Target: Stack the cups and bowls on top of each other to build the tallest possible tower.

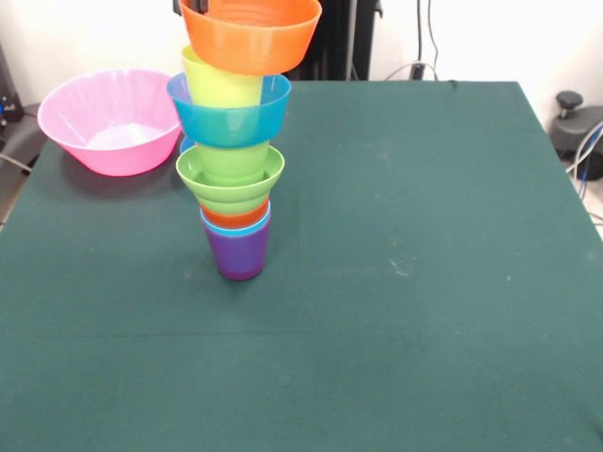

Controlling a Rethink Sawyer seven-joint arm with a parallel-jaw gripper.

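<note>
Front view: the tower [237, 141] stands left of the table's [424, 282] centre, its long axis upright with a slight lean. From the purple cup [237, 252] at the base it rises to the orange bowl [251, 36] on top. The pink bowl [111, 120] sits apart at the far left, unstacked. The gripper's fingertips just show at the top edge, closed on the rim of the orange bowl.

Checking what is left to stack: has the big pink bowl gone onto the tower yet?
No. The pink bowl sits on the table beside the tower, whose top piece is the orange bowl.
</note>
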